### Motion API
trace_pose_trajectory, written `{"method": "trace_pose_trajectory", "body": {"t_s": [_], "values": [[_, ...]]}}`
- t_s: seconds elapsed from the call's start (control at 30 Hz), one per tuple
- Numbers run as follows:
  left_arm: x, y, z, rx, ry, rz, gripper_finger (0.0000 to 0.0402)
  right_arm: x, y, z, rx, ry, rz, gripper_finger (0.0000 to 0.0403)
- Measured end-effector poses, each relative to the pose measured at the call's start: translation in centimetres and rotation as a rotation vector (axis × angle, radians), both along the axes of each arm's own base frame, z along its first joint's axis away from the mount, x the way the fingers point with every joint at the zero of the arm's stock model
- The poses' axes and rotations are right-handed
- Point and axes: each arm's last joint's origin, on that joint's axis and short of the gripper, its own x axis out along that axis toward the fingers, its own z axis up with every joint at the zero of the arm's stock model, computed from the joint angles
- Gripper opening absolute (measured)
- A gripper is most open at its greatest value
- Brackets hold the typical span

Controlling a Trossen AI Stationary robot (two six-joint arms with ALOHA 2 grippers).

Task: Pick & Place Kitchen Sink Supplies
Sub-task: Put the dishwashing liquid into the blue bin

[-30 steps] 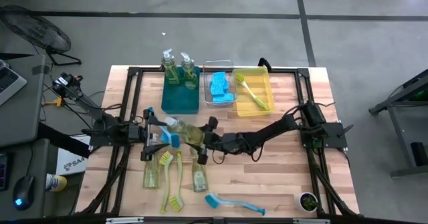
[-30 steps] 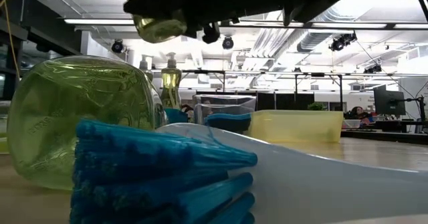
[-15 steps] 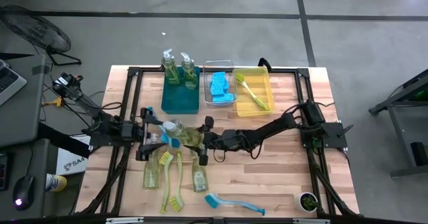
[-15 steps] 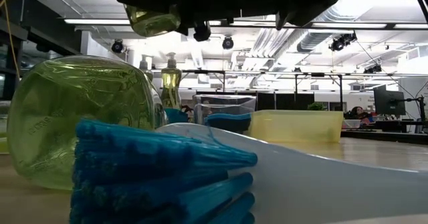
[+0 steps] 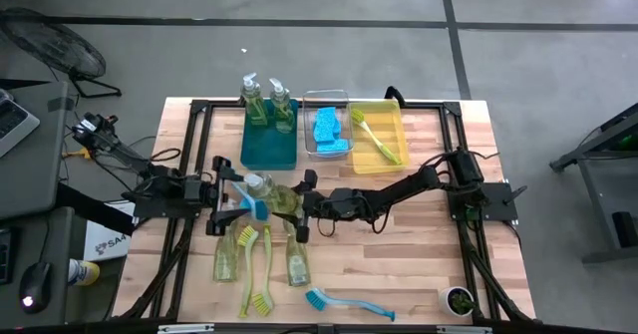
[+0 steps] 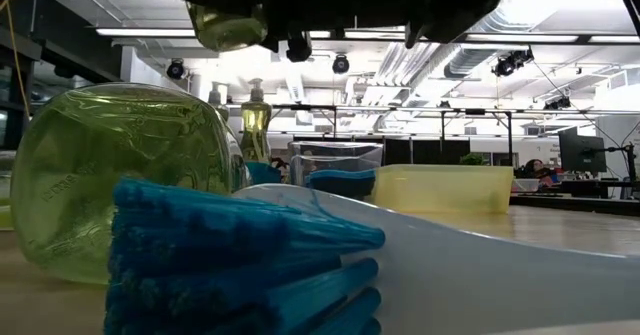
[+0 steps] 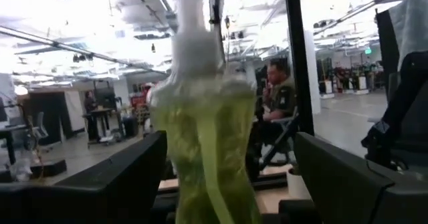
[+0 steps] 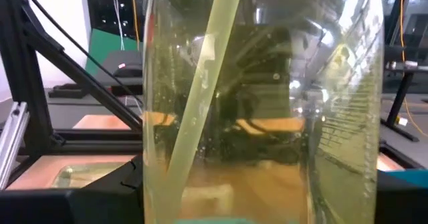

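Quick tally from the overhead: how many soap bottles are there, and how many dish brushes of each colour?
Soap bottles: 5
Yellow-green brushes: 3
Blue brushes: 2
Total: 10

Both arms reach inward, left gripper (image 5: 237, 196) and right gripper (image 5: 299, 205) facing at mid-table

Clear pump bottle (image 5: 271, 195) of yellow-green soap (white pump, held upright) aloft above table centre

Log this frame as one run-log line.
stage: handover mid-air | soap bottle held by right gripper, left gripper around pump end | bins: untouched
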Motion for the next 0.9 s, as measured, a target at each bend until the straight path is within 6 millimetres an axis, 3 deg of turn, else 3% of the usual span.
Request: {"method": "trace_pose_trajectory", "body": {"t_s": [0.27,0.9], "values": [[1.5,1.4,-0.2,-0.042,-0.011,-0.029,0.0321,0.1,-0.1,0.1,-0.007,-0.003,0.003,0.0253],[2.3,3.2,-0.1,-0.087,-0.05,-0.141,0.0321,0.6,-2.9,-0.4,0.043,0.046,0.039,0.0253]]}}
